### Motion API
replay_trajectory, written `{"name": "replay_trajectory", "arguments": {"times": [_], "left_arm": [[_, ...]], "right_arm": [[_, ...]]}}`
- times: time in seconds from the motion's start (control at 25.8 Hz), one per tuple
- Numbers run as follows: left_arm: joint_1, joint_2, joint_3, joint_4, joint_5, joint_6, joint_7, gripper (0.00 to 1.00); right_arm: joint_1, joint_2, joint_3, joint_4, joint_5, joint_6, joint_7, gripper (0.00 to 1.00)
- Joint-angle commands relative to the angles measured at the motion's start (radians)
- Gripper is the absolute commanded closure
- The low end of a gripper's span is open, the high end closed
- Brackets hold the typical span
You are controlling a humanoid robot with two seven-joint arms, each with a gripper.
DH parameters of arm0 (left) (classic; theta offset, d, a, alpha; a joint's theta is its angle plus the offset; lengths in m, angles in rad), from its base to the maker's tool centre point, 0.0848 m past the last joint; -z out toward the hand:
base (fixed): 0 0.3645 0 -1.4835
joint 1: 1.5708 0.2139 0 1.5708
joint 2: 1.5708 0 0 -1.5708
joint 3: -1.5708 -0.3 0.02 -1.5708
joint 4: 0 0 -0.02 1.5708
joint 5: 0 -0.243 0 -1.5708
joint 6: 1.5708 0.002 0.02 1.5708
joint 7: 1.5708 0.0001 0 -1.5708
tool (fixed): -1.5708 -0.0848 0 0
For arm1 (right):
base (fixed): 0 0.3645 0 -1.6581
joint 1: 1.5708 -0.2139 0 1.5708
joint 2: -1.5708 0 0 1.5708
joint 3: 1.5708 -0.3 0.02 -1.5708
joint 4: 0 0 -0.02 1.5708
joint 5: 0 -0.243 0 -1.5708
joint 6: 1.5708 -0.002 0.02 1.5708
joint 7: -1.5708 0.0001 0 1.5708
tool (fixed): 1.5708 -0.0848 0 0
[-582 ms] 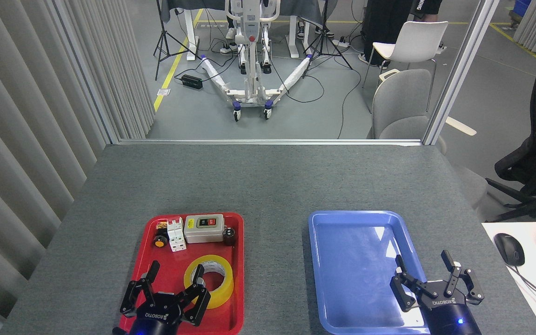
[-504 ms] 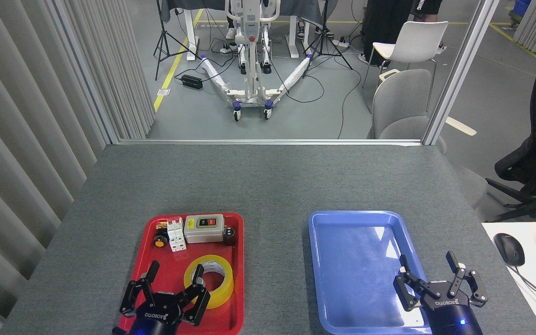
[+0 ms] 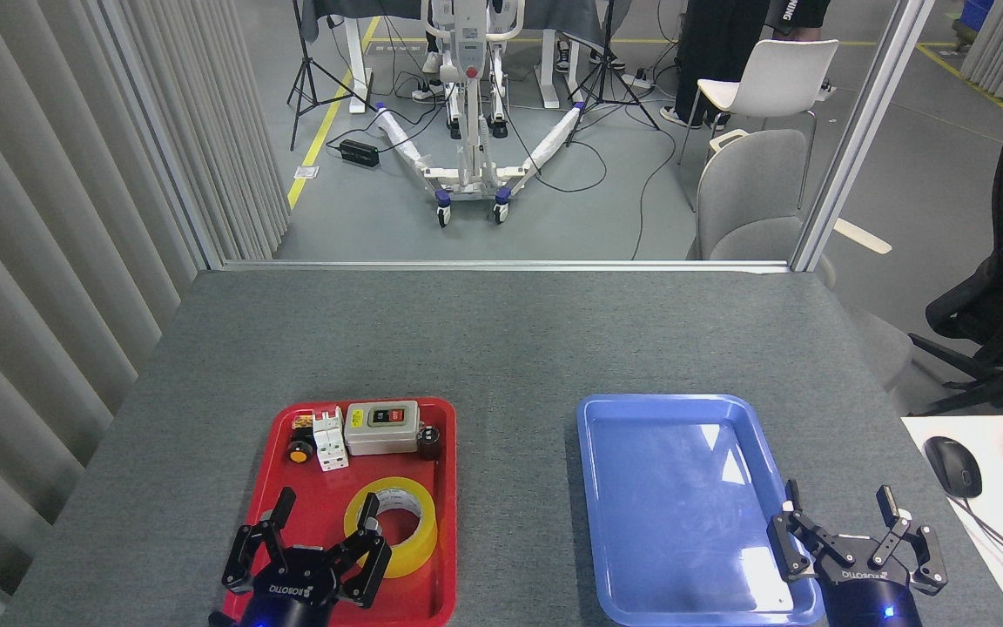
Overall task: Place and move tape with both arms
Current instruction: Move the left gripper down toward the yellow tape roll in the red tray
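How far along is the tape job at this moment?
Nothing is done: the tape lies flat in the red tray. In hand: the open left gripper is not yet at the roll, no grip. Left: lifting and moving it. The right gripper hangs open by the blue tray.

We see a grey felt-covered table bearing two trays directly on its surface: a red tray toward the left and a blue tray toward the right (both near the front edge). The trays sit well apart, with bare grey cloth between them.
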Motion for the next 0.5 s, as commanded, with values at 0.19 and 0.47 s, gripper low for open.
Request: {"name": "replay_trajectory", "arguments": {"times": [0.19,0.47], "left_arm": [[-0.003,-0.001,0.001,-0.002,0.000,-0.003,0.022,0.00],[-0.017,0.002,-0.005,0.003,-0.008,-0.003,0.042,0.00]], "right_arm": [[0.007,0.002,0.005,0.000,0.001,-0.013,-0.003,0.01],[0.007,0.005,0.008,0.000,0.003,-0.044,-0.005,0.01]]}}
